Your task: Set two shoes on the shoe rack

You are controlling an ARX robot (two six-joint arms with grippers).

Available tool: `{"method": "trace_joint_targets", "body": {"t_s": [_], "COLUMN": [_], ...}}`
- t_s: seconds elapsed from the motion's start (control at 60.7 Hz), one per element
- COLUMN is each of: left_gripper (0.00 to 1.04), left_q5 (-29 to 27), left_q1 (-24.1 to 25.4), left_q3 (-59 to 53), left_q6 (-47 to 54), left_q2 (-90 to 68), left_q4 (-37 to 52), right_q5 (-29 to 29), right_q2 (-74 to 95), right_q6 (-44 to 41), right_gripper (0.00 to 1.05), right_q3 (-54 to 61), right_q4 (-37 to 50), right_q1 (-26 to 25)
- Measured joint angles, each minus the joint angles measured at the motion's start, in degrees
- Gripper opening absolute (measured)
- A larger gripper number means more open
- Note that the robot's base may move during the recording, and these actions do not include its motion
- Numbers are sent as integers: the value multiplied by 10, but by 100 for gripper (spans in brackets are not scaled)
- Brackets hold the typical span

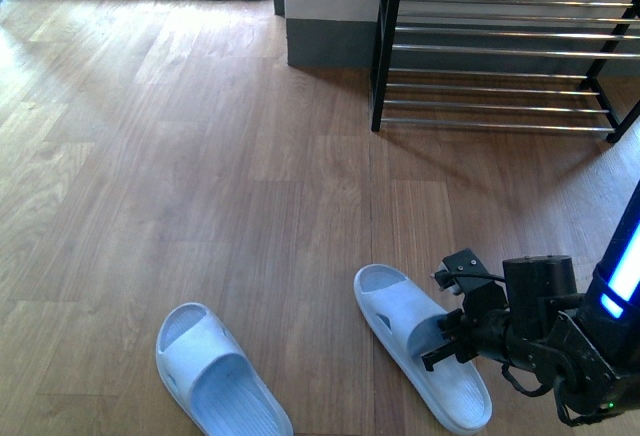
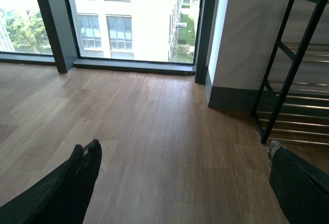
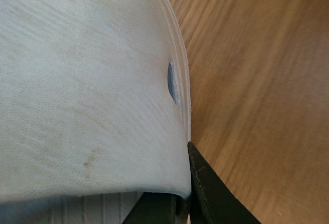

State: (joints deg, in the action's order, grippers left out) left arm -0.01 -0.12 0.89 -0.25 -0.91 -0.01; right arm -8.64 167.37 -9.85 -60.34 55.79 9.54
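Front view: right gripper (image 1: 440, 341) at the right slide sandal (image 1: 385, 301); left slide sandal (image 1: 215, 376) lies apart on the floor (image 1: 200, 156), shoe rack (image 1: 500, 49) beyond. Right wrist view: a finger (image 3: 211, 188) touches the strap (image 3: 87, 90); the gripper is closed on it. Left wrist view: left gripper (image 2: 182, 149) spread wide, empty.

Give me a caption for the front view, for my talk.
Right gripper closed on the strap of one pale sandal; the other sandal lies apart on the wood floor, rack beyond.

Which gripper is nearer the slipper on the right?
Right. The right gripper is at that slipper, one finger against the strap edge. The left gripper is out of the front view; its camera shows only floor, window and rack, no slipper.
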Motion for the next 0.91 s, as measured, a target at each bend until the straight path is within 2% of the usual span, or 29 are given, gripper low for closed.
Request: {"method": "trace_joint_targets", "body": {"t_s": [0.181, 0.346, 0.577, 0.725, 0.906], "left_gripper": [95, 95, 95, 95, 95], "left_q5": [0, 0, 0, 0, 0], "left_q1": [0, 0, 0, 0, 0], "left_q3": [0, 0, 0, 0, 0], "left_q6": [0, 0, 0, 0, 0], "left_q2": [0, 0, 0, 0, 0], "left_q4": [0, 0, 0, 0, 0], "right_q5": [26, 52, 60, 38, -16], "right_q2": [-139, -293, -583, -755, -931], "right_q6": [57, 65, 67, 74, 75], "right_gripper": [2, 2, 2, 2, 2], "right_q3": [132, 239, 350, 386, 440], "right_q4": [54, 43, -49, -124, -210], "right_q1": [-9, -25, -74, -113, -169]}}
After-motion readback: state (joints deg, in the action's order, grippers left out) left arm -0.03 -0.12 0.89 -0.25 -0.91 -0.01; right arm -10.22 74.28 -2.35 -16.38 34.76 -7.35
